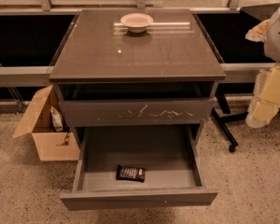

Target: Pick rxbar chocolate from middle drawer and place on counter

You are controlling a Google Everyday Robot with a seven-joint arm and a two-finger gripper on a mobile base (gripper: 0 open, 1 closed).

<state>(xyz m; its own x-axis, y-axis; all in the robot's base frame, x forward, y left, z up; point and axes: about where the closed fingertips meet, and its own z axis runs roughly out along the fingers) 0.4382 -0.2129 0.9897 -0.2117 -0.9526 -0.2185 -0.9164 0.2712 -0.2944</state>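
Note:
The rxbar chocolate (130, 173), a small flat black wrapper with white lettering, lies inside the open middle drawer (139, 198), near its front wall and a little left of centre. The drawer is pulled far out toward me. Above it is the dark glossy counter (135, 55). My gripper (263, 107) is at the right edge of the view, beside the cabinet and higher than the upper drawer. It is well to the right of the bar and higher than it, touching nothing.
A pale bowl (136, 21) stands at the back of the counter. The upper drawer front (135, 112) has pale scratches. An open cardboard box (46, 136) with a pale snack bag (57, 119) sits on the floor left. A black wheeled leg (226, 133) is at the right.

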